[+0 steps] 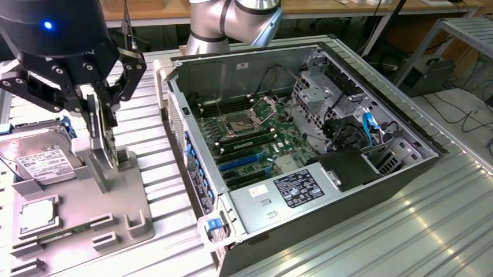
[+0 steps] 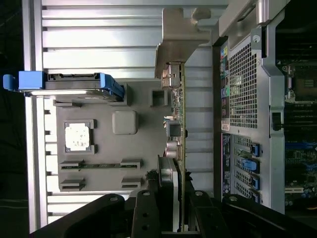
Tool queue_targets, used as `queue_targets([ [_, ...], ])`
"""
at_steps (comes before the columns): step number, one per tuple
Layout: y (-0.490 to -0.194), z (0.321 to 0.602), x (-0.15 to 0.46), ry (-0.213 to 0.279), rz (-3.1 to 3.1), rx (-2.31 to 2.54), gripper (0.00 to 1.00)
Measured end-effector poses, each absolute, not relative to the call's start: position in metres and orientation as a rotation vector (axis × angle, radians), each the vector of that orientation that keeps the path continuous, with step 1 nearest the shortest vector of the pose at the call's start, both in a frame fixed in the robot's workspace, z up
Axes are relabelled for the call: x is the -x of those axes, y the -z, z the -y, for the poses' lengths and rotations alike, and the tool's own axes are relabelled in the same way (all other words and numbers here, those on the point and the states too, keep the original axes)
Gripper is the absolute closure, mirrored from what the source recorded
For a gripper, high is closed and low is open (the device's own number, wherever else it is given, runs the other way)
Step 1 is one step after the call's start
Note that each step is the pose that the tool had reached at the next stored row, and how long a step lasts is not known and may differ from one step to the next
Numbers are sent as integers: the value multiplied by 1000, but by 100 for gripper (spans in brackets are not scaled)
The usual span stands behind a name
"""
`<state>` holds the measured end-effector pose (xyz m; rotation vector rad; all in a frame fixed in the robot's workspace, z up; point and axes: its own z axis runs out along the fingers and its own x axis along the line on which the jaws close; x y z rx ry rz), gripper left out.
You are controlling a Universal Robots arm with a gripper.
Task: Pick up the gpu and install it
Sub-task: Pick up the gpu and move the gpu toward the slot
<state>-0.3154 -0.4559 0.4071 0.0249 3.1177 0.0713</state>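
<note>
Black gripper (image 1: pixel 99 104) jaws clench the thin green gpu card (image 1: pixel 108 141) upright over the grey fixture tray (image 1: pixel 115 202).

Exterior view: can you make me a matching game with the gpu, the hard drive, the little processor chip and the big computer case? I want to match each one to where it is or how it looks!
Things:
1. gpu
2. hard drive
3. processor chip
4. computer case

Clues:
A. lying open with its insides showing
B. sitting in a square pocket of the grey tray
C. standing upright, gripped by the tool
D. boxy, with a white label and blue side rails

Right pairs: 1-C, 2-D, 3-B, 4-A.
</note>
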Motion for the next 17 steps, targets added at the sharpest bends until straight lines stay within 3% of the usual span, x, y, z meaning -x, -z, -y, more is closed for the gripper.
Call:
queue_targets([
  [12,-453,456,315,-71,-3118,-25,72],
  [17,-454,456,315,-71,-3118,-25,72],
])
